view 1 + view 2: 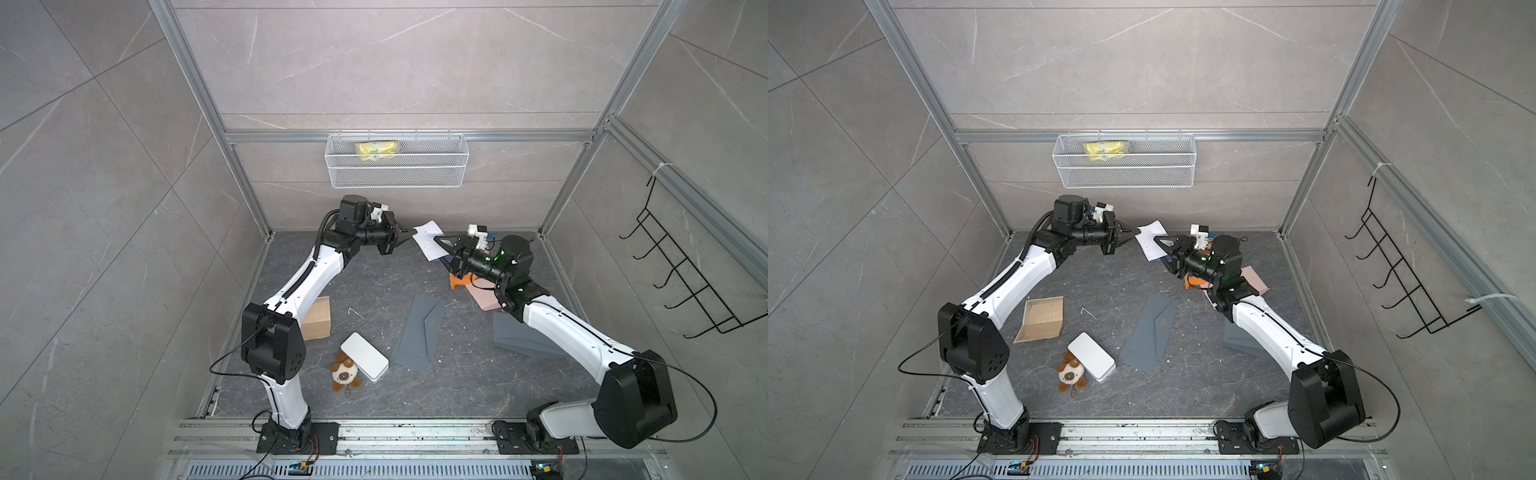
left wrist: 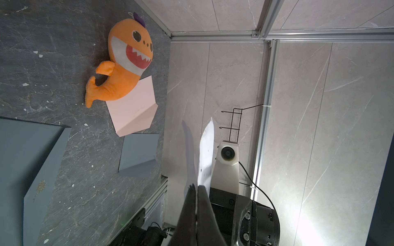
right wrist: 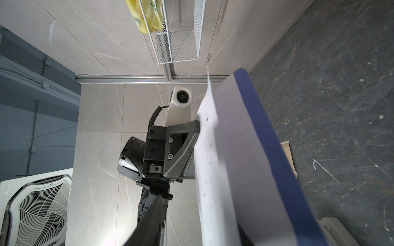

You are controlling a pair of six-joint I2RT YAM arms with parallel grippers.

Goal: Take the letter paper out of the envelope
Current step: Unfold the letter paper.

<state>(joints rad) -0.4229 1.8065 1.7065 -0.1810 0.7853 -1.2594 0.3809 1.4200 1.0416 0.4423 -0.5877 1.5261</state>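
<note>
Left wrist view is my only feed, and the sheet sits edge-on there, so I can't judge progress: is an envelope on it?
Observer: Yes. In the right wrist view a dark blue envelope lies flat against the letter paper; whether the sheet is tucked inside, I cannot tell.
Operator: Where is the right gripper?
Observer: In both top views the right gripper reaches the sheet from the side opposite the left gripper, one finger lying over the paper.
Operator: Anything overhead?
Observer: A wire basket hangs on the back wall, holding a yellow packet.

Grey envelopes [image 1: 417, 332], plushes [image 1: 344, 374], dark tabletop [image 1: 478, 386].
</note>
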